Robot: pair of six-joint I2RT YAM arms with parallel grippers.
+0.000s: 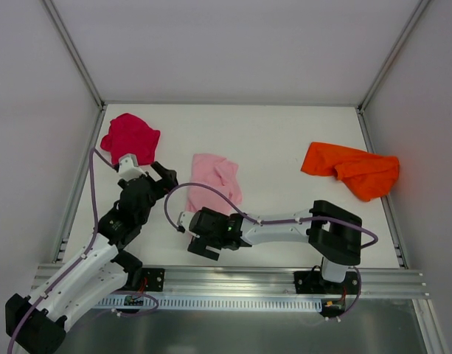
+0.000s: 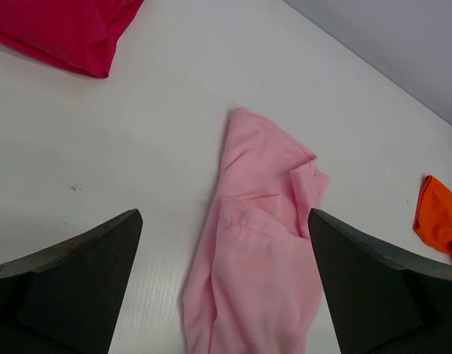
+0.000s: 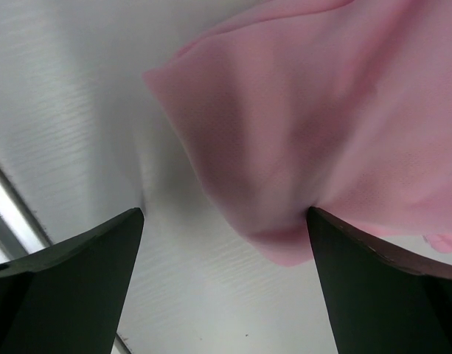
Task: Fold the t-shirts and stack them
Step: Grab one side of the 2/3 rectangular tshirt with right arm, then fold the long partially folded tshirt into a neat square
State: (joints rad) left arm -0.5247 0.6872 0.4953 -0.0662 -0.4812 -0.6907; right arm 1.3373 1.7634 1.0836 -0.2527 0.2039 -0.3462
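Three t-shirts lie crumpled and apart on the white table [image 1: 277, 140]. The crimson one [image 1: 131, 138] is at the back left, the light pink one [image 1: 217, 177] in the middle, and the orange one [image 1: 352, 168] at the right. My left gripper [image 1: 165, 178] is open just left of the pink shirt [image 2: 262, 243], which lies ahead between its jaws without touching them. The crimson shirt [image 2: 63, 26] and the orange shirt [image 2: 441, 217] show at the edges of that view. My right gripper [image 1: 189, 234] is open, low by the pink shirt's near edge [image 3: 321, 110].
An aluminium rail [image 1: 233, 279] runs along the near table edge, close to the right gripper [image 3: 4, 199]. White walls enclose the table on three sides. A purple cable [image 1: 183, 193] loops above the right arm's wrist.
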